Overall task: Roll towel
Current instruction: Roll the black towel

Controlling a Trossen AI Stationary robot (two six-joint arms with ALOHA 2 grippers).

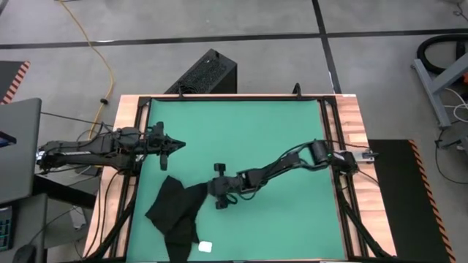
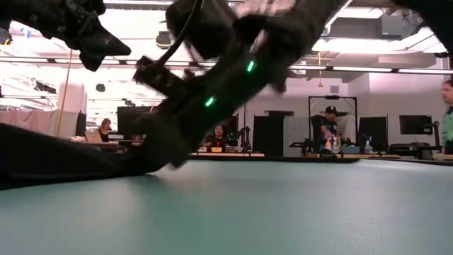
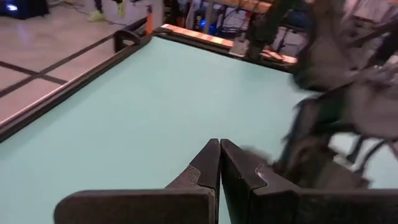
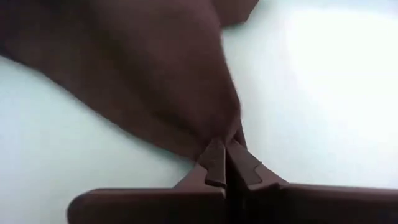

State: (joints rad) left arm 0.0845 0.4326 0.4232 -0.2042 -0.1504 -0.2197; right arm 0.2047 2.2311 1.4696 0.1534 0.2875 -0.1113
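Observation:
The black towel (image 1: 175, 215) lies crumpled on the green mat (image 1: 278, 146) near the table's near-left part, with a small white tag (image 1: 205, 247) at its near edge. It also shows in the right wrist view (image 4: 143, 74) and at the left of the low view (image 2: 64, 159). My right gripper (image 1: 212, 191) is low over the mat, shut on the towel's right corner. My left gripper (image 1: 178, 145) is shut and empty, held above the mat's left side, far of the towel; its shut fingers show in the left wrist view (image 3: 220, 163). My right gripper pinches the towel's right corner (image 4: 227, 134) between its two fingers, coming low from the table's right. The cloth gathers into folds toward the fingertips and spreads away from them. The rest of the towel (image 1: 172, 219) lies on the mat.
Dark rails (image 1: 333, 146) and a wooden border (image 1: 358, 124) frame the mat. The mat's centre and far part are bare green. Beyond the table, in the low view, people (image 2: 327, 131) sit at desks. A black box (image 1: 208, 71) stands on the floor behind the table.

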